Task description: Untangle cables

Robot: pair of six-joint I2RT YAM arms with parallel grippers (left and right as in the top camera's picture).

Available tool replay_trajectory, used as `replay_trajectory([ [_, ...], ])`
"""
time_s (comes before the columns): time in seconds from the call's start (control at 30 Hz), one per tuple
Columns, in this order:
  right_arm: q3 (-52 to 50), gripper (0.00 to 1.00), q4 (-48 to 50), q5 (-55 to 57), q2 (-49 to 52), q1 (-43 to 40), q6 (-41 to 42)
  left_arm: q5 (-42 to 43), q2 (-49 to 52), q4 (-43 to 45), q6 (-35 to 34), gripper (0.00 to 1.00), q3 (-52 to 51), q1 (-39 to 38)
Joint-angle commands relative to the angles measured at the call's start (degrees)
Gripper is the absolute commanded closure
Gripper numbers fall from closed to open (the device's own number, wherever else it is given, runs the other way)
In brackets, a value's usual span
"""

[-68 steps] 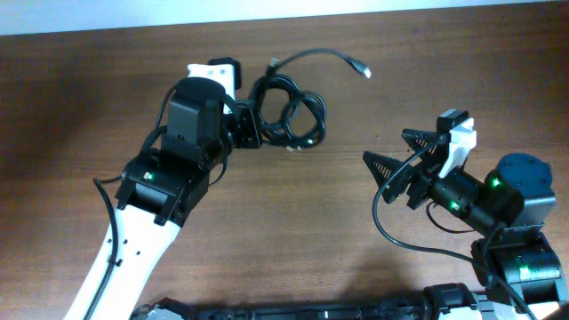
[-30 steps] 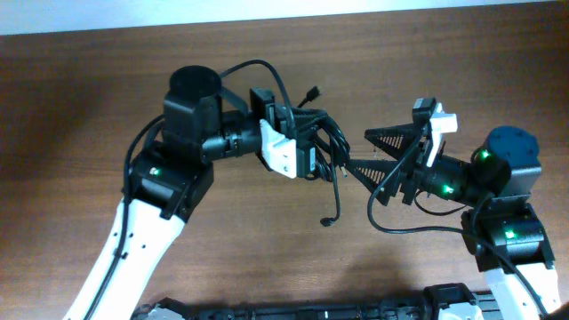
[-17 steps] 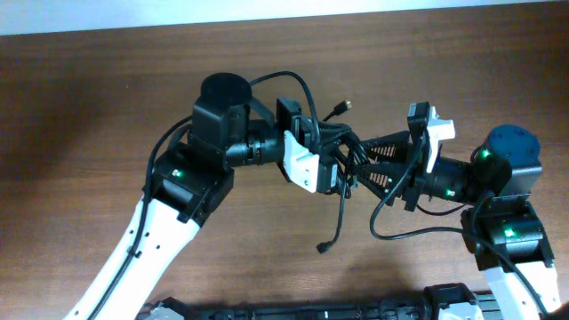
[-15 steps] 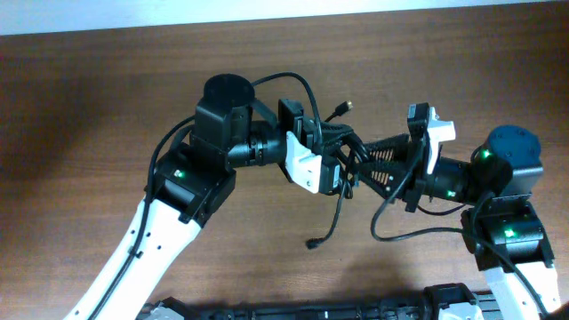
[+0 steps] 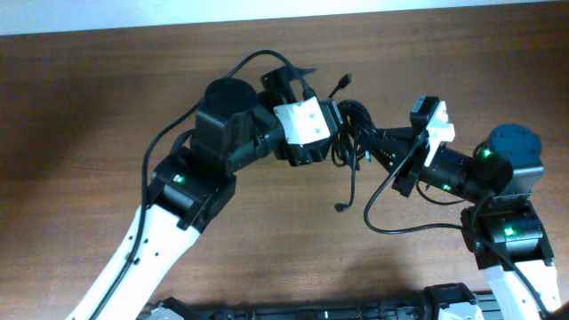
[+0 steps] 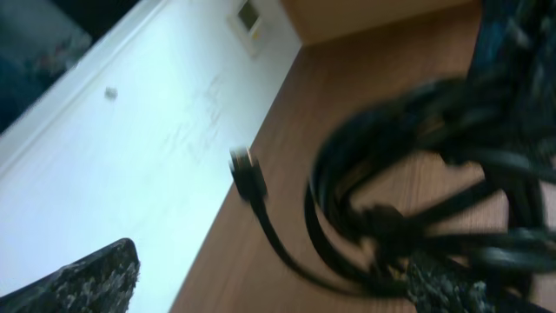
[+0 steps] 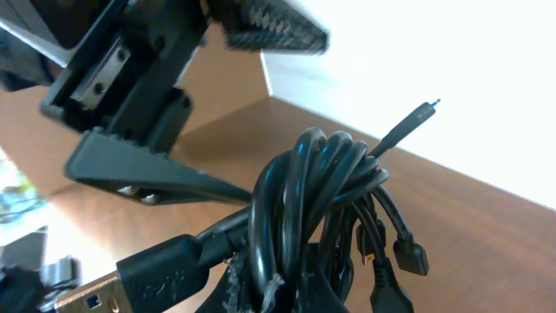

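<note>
The cables (image 5: 354, 133) form a bundle of looped black cords held above the brown table between the two arms. My right gripper (image 5: 374, 142) is shut on this bundle; the right wrist view shows the coil (image 7: 313, 187) rising from its closed jaws (image 7: 323, 291), with a USB plug (image 7: 130, 274) to the left. My left gripper (image 5: 331, 120) is open just left of the bundle and grips nothing. In the left wrist view its wide-apart fingertips (image 6: 97, 276) frame the blurred cables (image 6: 417, 183) and a plug (image 6: 246, 169). One cord end (image 5: 340, 207) hangs down.
The thicker black wire of the right arm (image 5: 391, 227) loops over the table below its wrist. A white wall strip (image 5: 267, 9) runs along the table's far edge. Bare wood (image 5: 71, 107) lies to the left of the left arm.
My left gripper has opened and let go of the bundle, pulling slightly up and back. My right gripper has closed on the bundle. The hanging cord end has swung.
</note>
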Motion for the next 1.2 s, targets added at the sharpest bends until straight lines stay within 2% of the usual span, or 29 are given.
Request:
replay_trajectory([
  [0.0,1.1,0.96,2.8,2.0,-0.3,-0.4,-1.5,-10.5,-4.1,-1.9,-4.0,0.01,1.1,0.2],
  [0.07,1.1,0.96,3.0,1.0,-0.3,-0.4,-1.5,-16.6,-4.9,-5.1,-4.0,0.01,1.1,0.2],
  [0.2,1.1,0.96,5.7,-6.1,-0.3,-0.4,-1.5,-16.5,-5.3,-9.6,-4.0,0.01,1.1,0.2],
  [0.27,1.1,0.96,8.4,-11.4,-0.3,-0.4,-1.5,-14.8,-5.3,-9.9,-4.9,0.01,1.1,0.2],
  [0.37,1.1,0.96,11.5,-18.1,-0.3,-0.4,-1.5,-6.6,-5.3,-9.6,-6.8,0.01,1.1,0.2],
  [0.6,1.1,0.96,12.0,-23.5,-0.3,-0.4,-1.5,-5.1,-5.4,-9.6,-7.2,0.01,1.1,0.4],
  [0.73,1.1,0.96,15.0,-29.4,-0.3,-0.4,-1.3,-5.1,-5.3,-7.0,-13.4,0.01,1.1,2.7],
  [0.93,1.1,0.96,15.8,-30.2,-0.3,-0.4,-1.3,-5.2,-4.4,-5.5,-28.2,0.01,1.1,10.3],
  [1.03,1.1,0.96,15.8,-30.3,-0.3,-0.4,-1.3,-7.7,-4.1,-6.4,-32.1,0.01,1.1,12.8],
  [1.17,1.1,0.96,15.8,-29.4,-0.3,-0.4,-1.3,-9.1,-4.1,-9.0,-32.5,0.01,1.1,14.0],
])
